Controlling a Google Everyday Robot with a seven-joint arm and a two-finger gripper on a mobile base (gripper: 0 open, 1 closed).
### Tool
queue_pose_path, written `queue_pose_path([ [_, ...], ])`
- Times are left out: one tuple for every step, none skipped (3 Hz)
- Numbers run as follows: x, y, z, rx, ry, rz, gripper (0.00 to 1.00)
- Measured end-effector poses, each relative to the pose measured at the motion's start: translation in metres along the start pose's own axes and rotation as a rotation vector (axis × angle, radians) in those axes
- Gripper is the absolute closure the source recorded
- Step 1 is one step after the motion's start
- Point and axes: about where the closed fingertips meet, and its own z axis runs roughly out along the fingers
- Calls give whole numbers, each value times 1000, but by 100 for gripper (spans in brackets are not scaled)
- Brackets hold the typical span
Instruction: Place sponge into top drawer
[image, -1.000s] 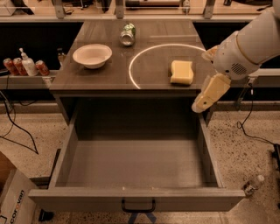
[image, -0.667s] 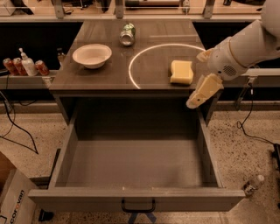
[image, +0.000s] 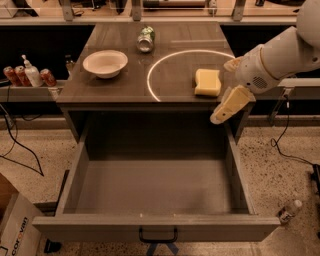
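The pale yellow sponge (image: 207, 81) lies on the dark tabletop (image: 170, 85), inside the right part of a white ring mark. My gripper (image: 222, 92) hangs at the table's right front corner, just right of the sponge and not touching it. It is open: one cream finger (image: 231, 104) points down-left over the drawer's right side, the other (image: 231, 64) sits beyond the sponge's right edge. The top drawer (image: 155, 227) is pulled fully out below the table, with a black handle (image: 158, 235) on its front panel. Nothing lies inside it.
A white bowl (image: 105, 63) stands at the table's left. A drinks can (image: 146, 39) lies at the back centre. Bottles and cans (image: 27, 75) sit on a shelf to the left. A cardboard box (image: 15, 225) is on the floor at lower left, cables on both sides.
My gripper has moved a little left, closer to the sponge's right side. The sponge, the bowl and the drawer have not moved.
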Motion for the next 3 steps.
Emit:
queue_pose_path([
  [-13,-11,13,36,-86,13,0],
  [-23,-28,28,67,-169,40,0],
  [-25,-42,42,83,-215,67,0],
])
